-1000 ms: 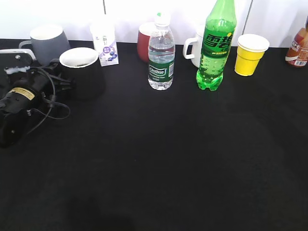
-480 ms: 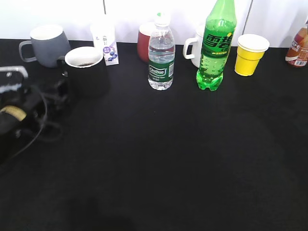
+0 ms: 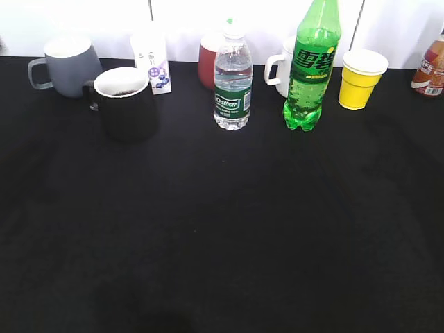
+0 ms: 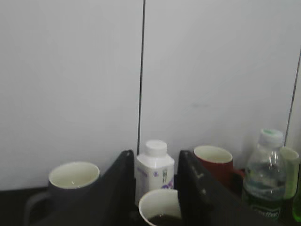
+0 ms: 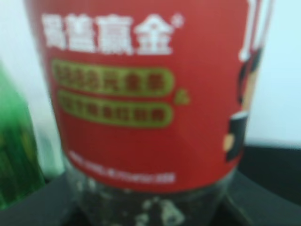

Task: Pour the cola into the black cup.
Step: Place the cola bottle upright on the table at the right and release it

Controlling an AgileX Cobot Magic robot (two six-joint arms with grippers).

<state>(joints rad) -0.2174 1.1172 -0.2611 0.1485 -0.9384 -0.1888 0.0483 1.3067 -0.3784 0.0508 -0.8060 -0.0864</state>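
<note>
Since half a second ago, we see that the left arm has left the exterior view, and the black cup (image 3: 126, 104) stands uncovered on the tabletop (image 3: 229, 229), just in front of the grey mug (image 3: 67, 64) and beside the small white bottle (image 3: 151, 61). Dark liquid shows inside the cup. From the left wrist we see the left end effector (image 4: 156, 188) with fingers apart, framing the white bottle and the cup rim, empty. The right wrist view is filled by the cola (image 5: 146, 103), its red label very close; we cannot tell whether the right end effector grips it. A green soda bottle (image 3: 311, 66) stands beyond.
</note>
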